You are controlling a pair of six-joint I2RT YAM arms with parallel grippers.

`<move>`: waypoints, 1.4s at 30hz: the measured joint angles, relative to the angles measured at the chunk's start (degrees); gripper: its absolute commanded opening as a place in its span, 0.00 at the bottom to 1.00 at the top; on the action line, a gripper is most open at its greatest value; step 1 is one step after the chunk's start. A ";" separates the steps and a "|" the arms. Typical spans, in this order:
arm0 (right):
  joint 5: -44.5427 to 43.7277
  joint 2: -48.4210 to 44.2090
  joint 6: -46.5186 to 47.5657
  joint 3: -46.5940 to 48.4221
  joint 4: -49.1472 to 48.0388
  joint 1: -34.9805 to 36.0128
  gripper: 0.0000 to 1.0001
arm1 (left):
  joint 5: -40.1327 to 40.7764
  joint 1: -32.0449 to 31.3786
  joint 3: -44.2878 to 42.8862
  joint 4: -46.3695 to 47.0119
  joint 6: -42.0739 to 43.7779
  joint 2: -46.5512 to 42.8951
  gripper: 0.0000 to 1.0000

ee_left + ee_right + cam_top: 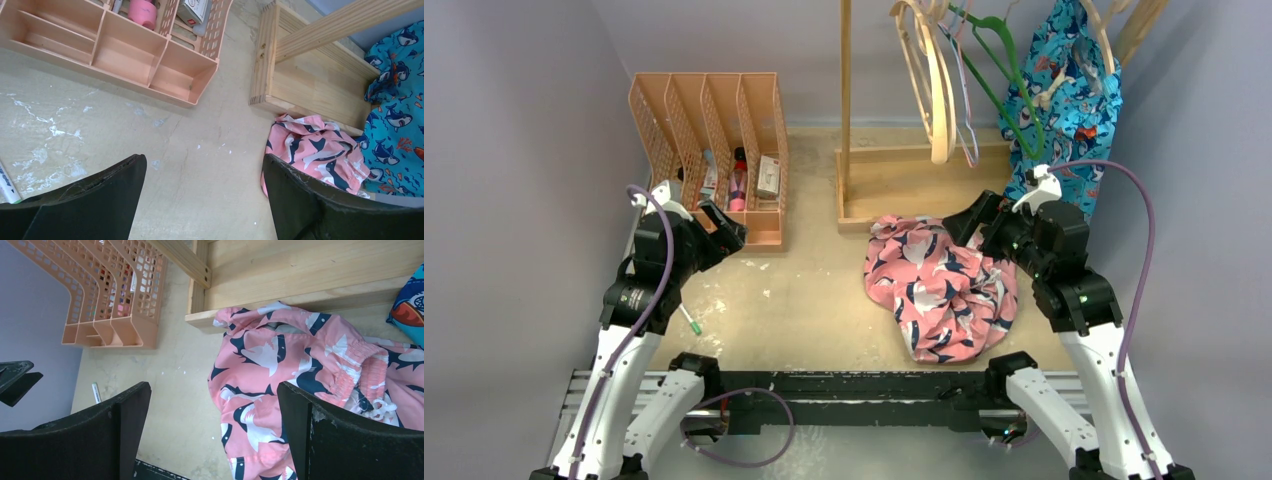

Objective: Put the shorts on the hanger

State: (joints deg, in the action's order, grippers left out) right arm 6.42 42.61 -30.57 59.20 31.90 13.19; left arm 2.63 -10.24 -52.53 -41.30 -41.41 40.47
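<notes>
The shorts (939, 290) are lying in a crumpled heap on the table (794, 300), right of the middle, with their far edge up against the base of the wooden rack (924, 180). In the right wrist view we can see the gathered waistband and a bit of white drawstring. The hanger (1030, 148) is up on the rack at the back, hanging among pale wooden hangers (939, 90) and just beside a bright blue shark-print garment (1064, 90), so it's well apart from the shorts.

The right gripper (969, 220) is at the far right edge of the heap. Its jaws are spread wide with nothing between them, and its wrist camera looks down at a slant on the pink fabric. The left gripper (724, 230) is over on the other side, jaws wide apart too and holding nothing, above bare table just in front of the peach file organizer (724, 130). A marker (692, 322) lies on the table near the left arm.
</notes>
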 measured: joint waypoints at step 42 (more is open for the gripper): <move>-10.01 10.12 -31.61 -21.97 -1.44 0.04 0.85 | 2.05 0.07 5.68 10.23 3.85 3.17 0.82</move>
State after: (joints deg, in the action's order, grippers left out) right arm -3.60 52.73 -62.17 37.23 30.46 13.23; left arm 4.69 -10.17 -46.85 -31.07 -37.56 43.64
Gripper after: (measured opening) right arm 0.857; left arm 0.827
